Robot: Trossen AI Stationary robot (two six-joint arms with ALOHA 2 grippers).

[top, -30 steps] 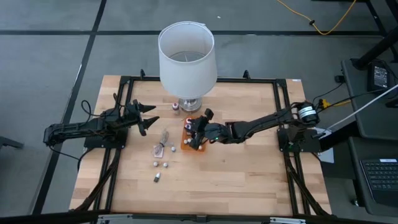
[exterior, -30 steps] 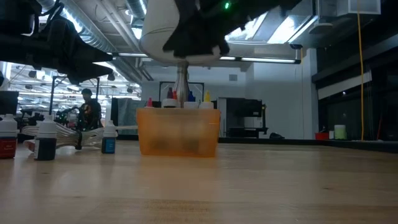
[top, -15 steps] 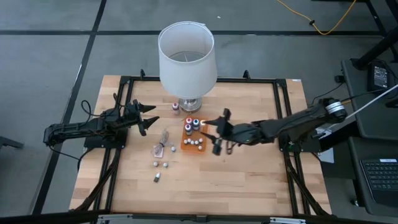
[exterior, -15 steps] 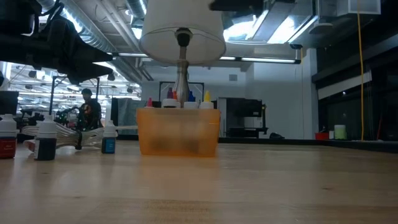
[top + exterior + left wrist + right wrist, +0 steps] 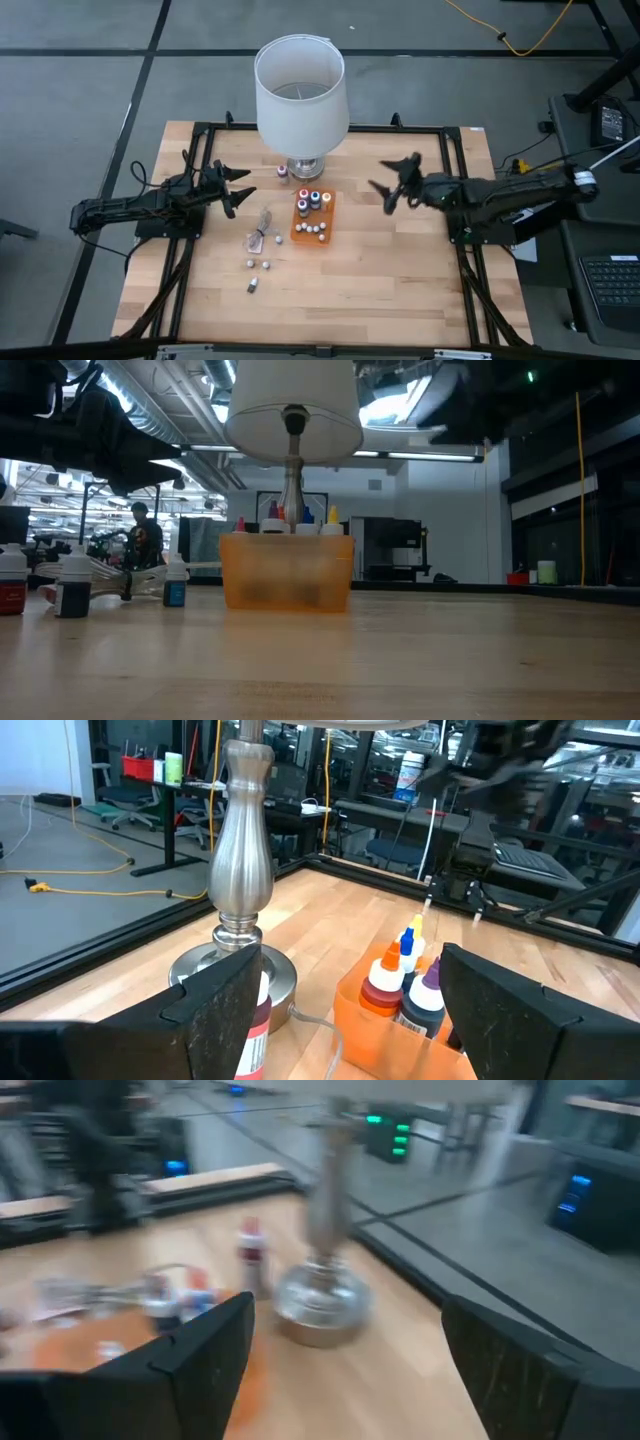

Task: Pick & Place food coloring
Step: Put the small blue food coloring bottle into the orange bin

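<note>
The orange tray (image 5: 325, 231) sits near the table's middle and holds several food coloring bottles (image 5: 309, 203) upright; their tips also show in the low view (image 5: 290, 517) and the left wrist view (image 5: 403, 992). More bottles stand loose on the table (image 5: 259, 264), (image 5: 253, 286), and one stands by the lamp (image 5: 283, 175). My right gripper (image 5: 392, 185) hangs open in the air to the right of the tray, touching nothing, and shows in its own view (image 5: 350, 1370). My left gripper (image 5: 240, 192) waits open at the table's left, with nothing between its fingers (image 5: 350, 1020).
A lamp with a white shade (image 5: 301, 85) and a metal base (image 5: 236, 910) stands just beyond the tray. The lamp's bundled clear cord (image 5: 262, 228) lies left of the tray. A black frame (image 5: 455, 180) runs around the table. A person (image 5: 143, 542) shows far off in the room.
My right gripper has risen from over the tray, opened wide, and drawn back toward the table's right and far edges. The bottles in the tray, which it covered before, now show upright. My left gripper has kept still.
</note>
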